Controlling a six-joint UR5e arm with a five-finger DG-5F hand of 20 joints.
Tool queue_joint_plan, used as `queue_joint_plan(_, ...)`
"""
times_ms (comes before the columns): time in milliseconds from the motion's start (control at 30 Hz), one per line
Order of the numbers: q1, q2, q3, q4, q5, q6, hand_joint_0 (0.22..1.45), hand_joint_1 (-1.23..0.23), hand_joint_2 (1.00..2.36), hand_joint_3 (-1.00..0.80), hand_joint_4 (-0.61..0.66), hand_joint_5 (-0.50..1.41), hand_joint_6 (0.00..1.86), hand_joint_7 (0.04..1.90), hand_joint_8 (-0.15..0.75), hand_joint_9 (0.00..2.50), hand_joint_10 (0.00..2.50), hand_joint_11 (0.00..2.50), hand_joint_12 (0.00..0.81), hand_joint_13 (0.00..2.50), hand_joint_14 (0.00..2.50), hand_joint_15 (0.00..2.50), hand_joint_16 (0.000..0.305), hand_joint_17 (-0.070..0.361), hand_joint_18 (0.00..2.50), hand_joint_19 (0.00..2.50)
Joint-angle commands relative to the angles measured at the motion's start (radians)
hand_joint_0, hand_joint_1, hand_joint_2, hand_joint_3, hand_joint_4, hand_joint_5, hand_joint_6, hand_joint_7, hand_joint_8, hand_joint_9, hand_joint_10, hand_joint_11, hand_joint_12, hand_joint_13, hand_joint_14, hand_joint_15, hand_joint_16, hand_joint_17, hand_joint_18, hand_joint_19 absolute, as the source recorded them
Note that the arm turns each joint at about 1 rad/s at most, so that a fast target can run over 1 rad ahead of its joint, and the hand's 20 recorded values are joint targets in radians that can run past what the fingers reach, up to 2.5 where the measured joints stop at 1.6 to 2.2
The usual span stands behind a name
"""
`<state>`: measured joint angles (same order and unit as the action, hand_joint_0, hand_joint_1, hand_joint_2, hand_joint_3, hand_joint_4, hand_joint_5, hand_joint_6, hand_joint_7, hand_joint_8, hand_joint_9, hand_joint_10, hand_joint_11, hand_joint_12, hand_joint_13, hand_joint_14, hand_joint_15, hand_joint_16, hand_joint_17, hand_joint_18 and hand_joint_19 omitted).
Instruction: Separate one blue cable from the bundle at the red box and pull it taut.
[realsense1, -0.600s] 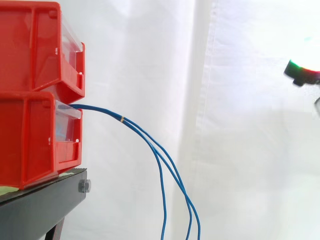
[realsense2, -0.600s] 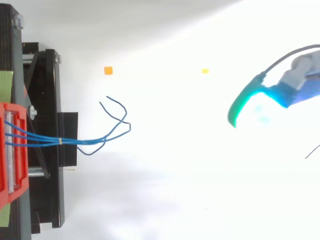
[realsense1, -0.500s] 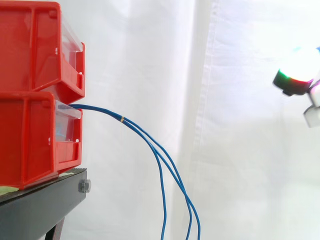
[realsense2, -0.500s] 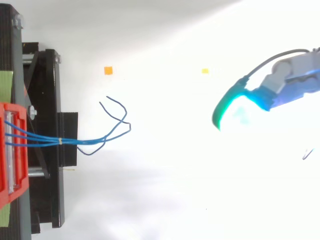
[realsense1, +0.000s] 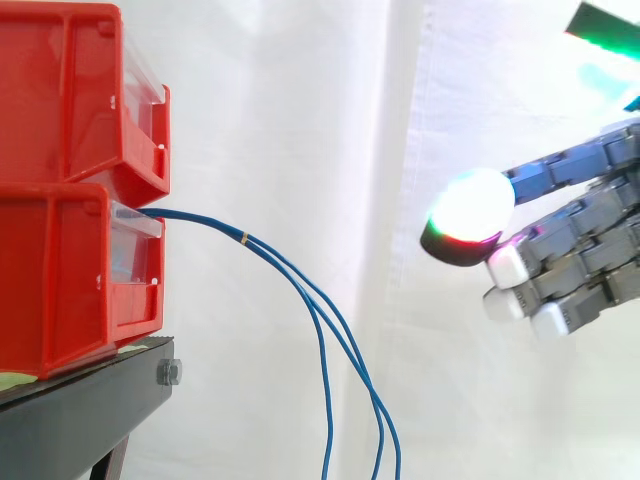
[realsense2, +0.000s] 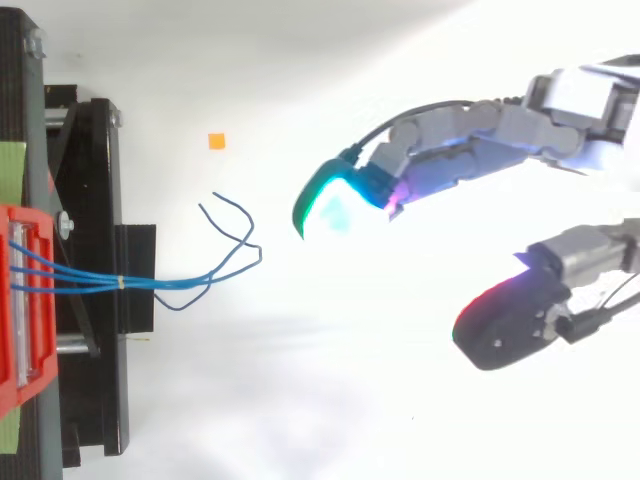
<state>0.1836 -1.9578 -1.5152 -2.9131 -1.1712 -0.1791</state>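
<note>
- The hand is over on the right side and wide open: fingers stretched out pointing left, thumb spread well apart from them on the near side. It's got nothing in it.
- The fingertips are glowing, greenish-white from the top, with a red edge in the side view.
- The blue cables are a short way left of the fingertips. There's a clear gap of open space between the fingertips and the nearest strand.
- The bundle comes out the front of the lower red bin, which sits under the upper red bin on the black stand at the left.
- A little yellow tie holds the strands together just right of the bin. Past that they separate and droop down slack.
- From above, the loose ends fan out and curl to the right of the stand, all untouched.
- An orange square sits on the far side of the cable ends.
- The white curtain hangs behind everything.
</note>
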Motion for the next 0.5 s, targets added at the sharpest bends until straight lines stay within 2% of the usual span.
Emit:
queue_joint_plan(0,-0.003,-0.013,0.015,0.066,0.054,-0.056,0.52,-0.62,1.00,-0.46,0.16,-0.20,0.50,0.82,0.284,0.56,0.01,0.42,0.337,0.44,0.01,0.27,0.042,0.094,0.30,0.45)
queue_joint_plan(100,-0.003,-0.013,0.015,0.098,0.094,-0.135,0.52,-0.62,1.00,-0.46,0.16,-0.20,0.50,0.82,0.286,0.56,0.01,0.41,0.337,0.44,0.01,0.27,0.042,0.093,0.30,0.43)
queue_joint_plan(167,-0.003,-0.015,0.015,0.104,0.100,-0.163,0.52,-0.62,1.00,-0.46,0.16,-0.20,0.50,0.83,0.286,0.56,0.01,0.42,0.337,0.44,0.01,0.27,0.041,0.093,0.30,0.44)
queue_joint_plan(333,-0.006,-0.036,0.018,0.120,0.096,-0.172,0.52,-0.61,1.00,-0.46,0.16,-0.20,0.50,0.82,0.287,0.56,0.01,0.42,0.339,0.44,0.01,0.26,0.042,0.093,0.30,0.44)
queue_joint_plan(367,-0.009,-0.073,0.047,0.137,0.099,-0.168,0.52,-0.61,1.00,-0.46,0.17,-0.20,0.50,0.83,0.286,0.56,0.01,0.42,0.338,0.44,0.01,0.27,0.041,0.093,0.30,0.44)
queue_joint_plan(400,-0.010,-0.082,0.066,0.137,0.099,-0.163,0.52,-0.61,1.00,-0.46,0.17,-0.20,0.50,0.83,0.285,0.56,0.01,0.42,0.336,0.44,0.01,0.27,0.041,0.093,0.30,0.44)
queue_joint_plan(467,-0.019,-0.133,0.127,0.098,0.088,-0.131,0.52,-0.61,1.00,-0.46,0.17,-0.20,0.50,0.83,0.287,0.56,0.01,0.42,0.338,0.44,0.01,0.27,0.041,0.093,0.30,0.45)
